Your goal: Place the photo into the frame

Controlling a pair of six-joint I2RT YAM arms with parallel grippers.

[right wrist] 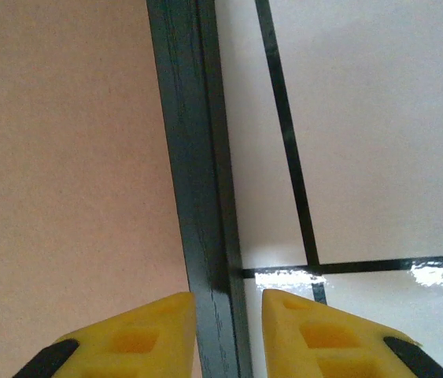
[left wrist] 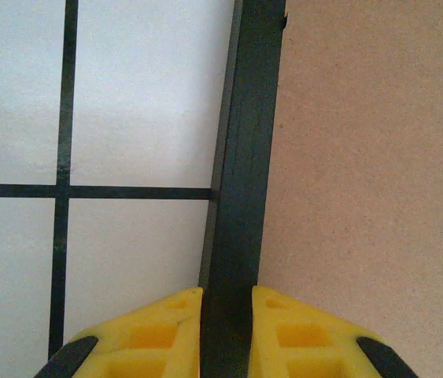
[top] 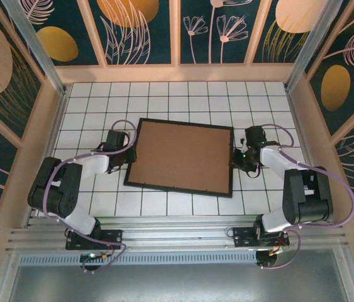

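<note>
Tiles of white with dark grout lines cover the table point(top: 164, 100), and on them, about midway between my two arms, the frame point(top: 177, 190) lies flat and a little askew to the grid; its narrow black rim encloses a plain brown backing board point(top: 182, 157) that fills the whole opening; my left pincer point(top: 128, 154) sits at the frame's left side and my right pincer point(top: 236, 158) at its right side, each reaching in from its own edge; through my left wrist camera the left pincer point(left wrist: 227, 291) straddles the rim point(left wrist: 237, 157), white tile on one side and brown board on the other, and both yellow fingers point(left wrist: 166, 331) press against the black strip with no gap to be seen, so I have the rim pinched there; through my right wrist camera the right pincer point(right wrist: 229, 295) also straddles the rim point(right wrist: 193, 157), the board-side finger right against it, yet the tile-side finger point(right wrist: 315, 331) stands just off it with a sliver of tile showing between, so that pincer is slightly parted and clamps nothing.
</note>
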